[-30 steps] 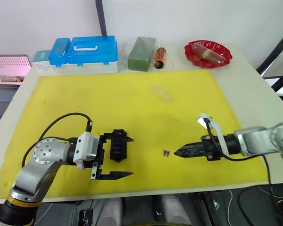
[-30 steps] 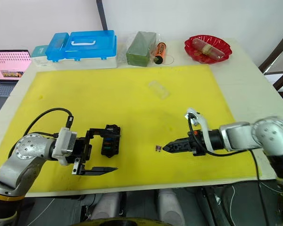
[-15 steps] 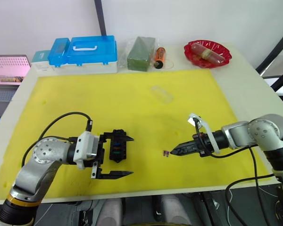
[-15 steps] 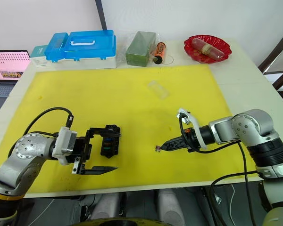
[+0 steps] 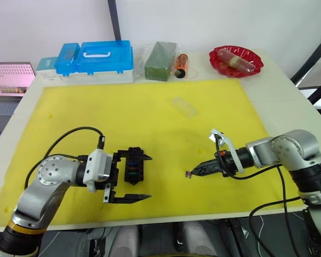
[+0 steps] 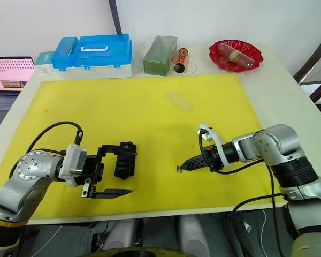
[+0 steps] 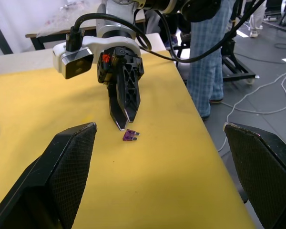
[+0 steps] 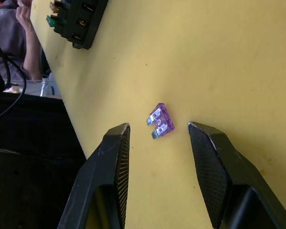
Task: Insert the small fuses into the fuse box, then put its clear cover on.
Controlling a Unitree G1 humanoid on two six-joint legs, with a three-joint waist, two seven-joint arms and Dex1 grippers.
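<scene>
The black fuse box [image 5: 132, 171] lies on the yellow mat [image 5: 150, 123], below the wide-apart fingers of my open left gripper [image 5: 148, 178], which do not touch it. In the right wrist view the fuse box [image 8: 79, 21] shows a green and an orange fuse at one end. A purple small fuse [image 5: 188, 174] lies flat on the mat to the box's right. My right gripper [image 5: 196, 172] is open a little. Its fingertips sit on either side of the purple fuse [image 8: 160, 122] without closing on it. The clear cover [image 5: 184, 106] lies further back on the mat.
Along the table's back edge stand a blue-lidded case [image 5: 96, 58], a wrapped green block [image 5: 160, 60], an orange tube [image 5: 182, 65] and a red bowl [image 5: 236, 60]. A laptop [image 5: 10, 80] sits at far left. A person's legs [image 7: 207, 52] stand beyond the table's right side.
My right gripper has come down and a little left, closing partway, to the purple fuse. The left gripper and the fuse box have stayed put.
</scene>
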